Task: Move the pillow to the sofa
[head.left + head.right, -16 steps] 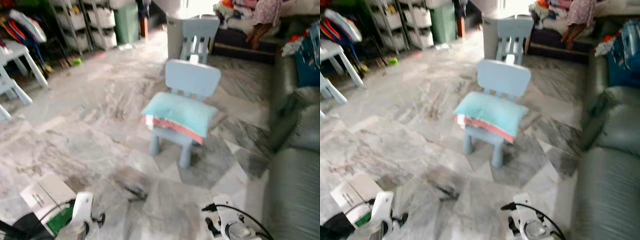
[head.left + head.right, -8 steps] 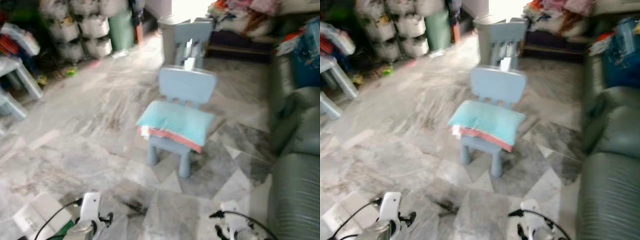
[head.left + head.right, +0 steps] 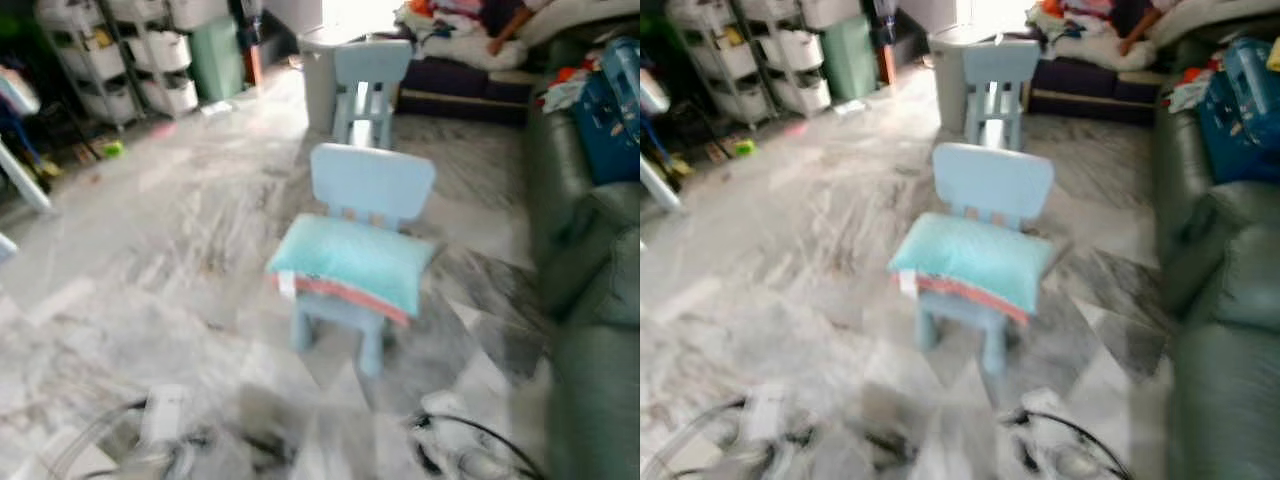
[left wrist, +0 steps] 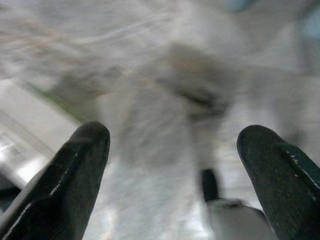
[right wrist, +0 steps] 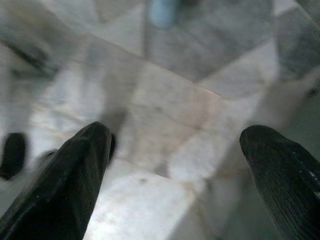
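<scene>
Left eye view showed the approach step: the pillow (image 3: 352, 264) lay across the seat of a small chair (image 3: 370, 185), both grippers (image 4: 172, 145) (image 5: 175, 150) spread and empty, needing a closer two-armed reach before carrying it to the sofa (image 3: 600, 390).

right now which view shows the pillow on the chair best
The left eye view: the pillow lies whole on the small blue chair, near centre. The right eye view gives the same, slightly blurrier. Both wrist views look at floor past open fingers.

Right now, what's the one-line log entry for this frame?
pillow: lying on small blue chair | sofa: at robot's right | left gripper: open, empty | right gripper: open, empty
</scene>
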You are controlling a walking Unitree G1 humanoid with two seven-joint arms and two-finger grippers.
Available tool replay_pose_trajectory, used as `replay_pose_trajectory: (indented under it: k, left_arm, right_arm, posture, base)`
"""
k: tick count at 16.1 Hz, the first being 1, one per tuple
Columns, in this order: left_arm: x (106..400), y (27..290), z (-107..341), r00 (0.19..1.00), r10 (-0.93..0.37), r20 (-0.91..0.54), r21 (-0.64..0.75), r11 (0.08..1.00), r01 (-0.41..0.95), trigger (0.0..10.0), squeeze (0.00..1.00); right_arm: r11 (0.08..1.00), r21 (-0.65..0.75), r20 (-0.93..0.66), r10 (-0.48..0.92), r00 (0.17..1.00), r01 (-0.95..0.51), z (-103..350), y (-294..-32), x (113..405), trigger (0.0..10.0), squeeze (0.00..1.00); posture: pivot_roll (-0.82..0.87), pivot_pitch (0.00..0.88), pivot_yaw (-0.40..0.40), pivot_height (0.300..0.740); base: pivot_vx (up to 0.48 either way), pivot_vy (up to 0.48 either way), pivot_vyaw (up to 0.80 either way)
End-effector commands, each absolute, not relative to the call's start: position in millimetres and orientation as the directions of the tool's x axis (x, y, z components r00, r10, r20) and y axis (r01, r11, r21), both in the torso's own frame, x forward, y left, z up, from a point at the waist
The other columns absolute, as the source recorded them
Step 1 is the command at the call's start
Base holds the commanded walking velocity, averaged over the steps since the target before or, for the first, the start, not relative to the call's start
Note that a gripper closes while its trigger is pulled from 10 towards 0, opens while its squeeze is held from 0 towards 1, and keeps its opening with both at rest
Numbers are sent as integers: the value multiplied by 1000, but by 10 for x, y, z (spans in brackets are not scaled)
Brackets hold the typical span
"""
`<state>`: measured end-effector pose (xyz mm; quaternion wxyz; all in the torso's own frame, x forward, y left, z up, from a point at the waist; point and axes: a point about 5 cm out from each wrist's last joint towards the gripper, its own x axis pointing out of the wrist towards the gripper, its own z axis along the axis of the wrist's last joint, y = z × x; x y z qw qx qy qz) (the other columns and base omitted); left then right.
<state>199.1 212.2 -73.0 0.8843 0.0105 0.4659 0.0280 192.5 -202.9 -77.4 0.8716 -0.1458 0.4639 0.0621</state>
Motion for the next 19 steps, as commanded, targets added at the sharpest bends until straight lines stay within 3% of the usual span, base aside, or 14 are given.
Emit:
replay_pose_trajectory:
  k: [1,8,11,19]
  left_arm:
    - [1963,2275,-712,558,94,-825,80,996,-50,10000,0]
    - [1971,2282,-707,555,106,-825,96,994,-48,10000,0]
    - [1966,2309,-705,549,135,-825,131,990,-46,10000,0]
    - [1975,2318,-699,550,169,-818,180,983,-34,10000,0]
  right_arm:
    - [949,-182,-817,1,577,-259,-757,-1918,1990,10000,0]
    - [942,-190,-813,7,582,-277,-735,-1877,2044,10000,0]
    - [945,-186,-813,7,582,-271,-733,-1864,2053,10000,0]
    - [937,-198,-817,4,577,-287,-731,-1859,2059,10000,0]
  posture:
    - [-111,0,17,740]
    - [-110,0,18,740]
    - [-107,0,16,740]
    - [-104,0,12,740]
  base:
    - [330,349,0]
    - [333,342,0]
    - [0,0,0]
    - [0,0,-784]
